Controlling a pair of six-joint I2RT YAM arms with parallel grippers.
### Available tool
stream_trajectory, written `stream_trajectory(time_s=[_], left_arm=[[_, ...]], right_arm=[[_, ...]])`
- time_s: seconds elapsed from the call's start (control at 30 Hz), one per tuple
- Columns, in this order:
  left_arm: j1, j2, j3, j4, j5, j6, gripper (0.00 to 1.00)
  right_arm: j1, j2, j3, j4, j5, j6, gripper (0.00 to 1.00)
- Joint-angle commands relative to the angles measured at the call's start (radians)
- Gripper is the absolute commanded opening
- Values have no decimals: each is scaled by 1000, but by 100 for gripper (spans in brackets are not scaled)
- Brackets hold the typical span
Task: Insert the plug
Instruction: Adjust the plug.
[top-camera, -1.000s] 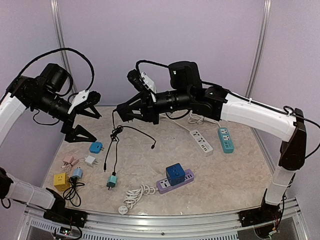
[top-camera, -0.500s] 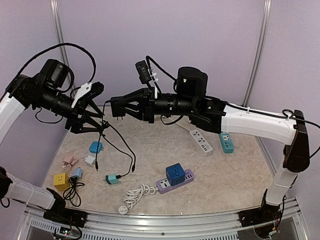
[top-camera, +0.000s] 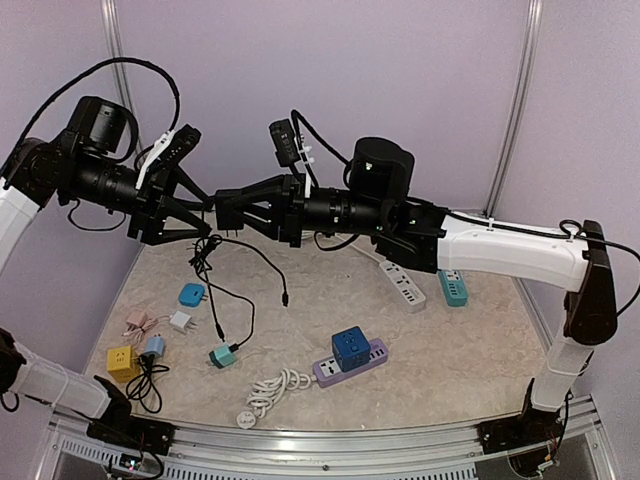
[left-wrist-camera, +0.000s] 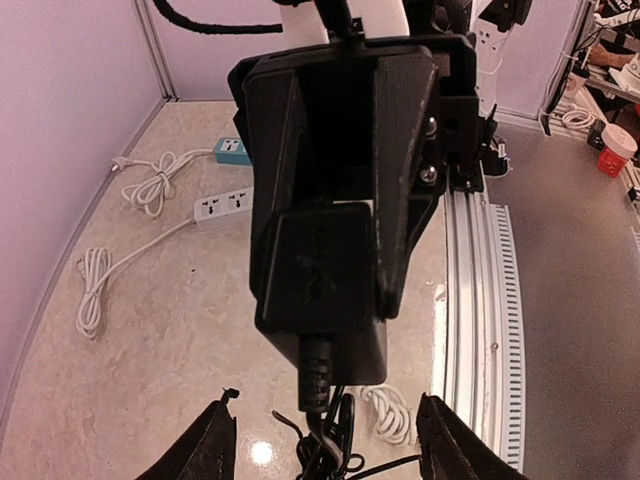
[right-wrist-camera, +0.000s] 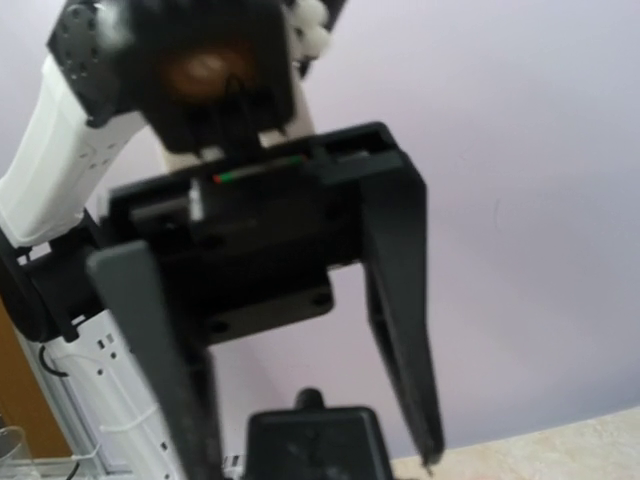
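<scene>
A black plug (top-camera: 226, 216) hangs in mid-air above the table's left half. My right gripper (top-camera: 236, 212) is shut on it. In the left wrist view the right gripper (left-wrist-camera: 325, 300) clamps the plug body (left-wrist-camera: 318, 268) from both sides. Its black cable (top-camera: 236, 290) dangles down to the table. My left gripper (top-camera: 207, 217) faces the plug at the cable end. Its fingers (left-wrist-camera: 215, 445) stand apart on either side of the cable without touching it, so it is open. The right wrist view shows the plug (right-wrist-camera: 315, 445) between the left gripper's spread fingers (right-wrist-camera: 400, 300).
A purple power strip (top-camera: 365, 362) carrying a blue cube adapter (top-camera: 349, 347) lies front centre. White (top-camera: 403, 283) and teal (top-camera: 452, 285) strips lie at the right. Small blue (top-camera: 192, 294), white (top-camera: 180, 321), yellow (top-camera: 122, 362) and teal (top-camera: 222, 357) adapters sit at the left, with a coiled white cord (top-camera: 275, 388).
The right arm carried the plug up and left, lifting its cable. The left gripper swung right to meet it, and its jaws narrowed from wide open.
</scene>
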Motion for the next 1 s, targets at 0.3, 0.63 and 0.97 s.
stream_trajectory(time_s=[0.3,0.63,0.97], left_arm=[[-55,57,19,76,47,-96,36],[-55,58,19,68,94,-87,33],[-55,50,13,55,101,-71,0]], right_arm=[[22,19,-14,105,31,-9,0],[22,23,-18,95,40,-20,0],[22,32,-11,87,37,-23,0]])
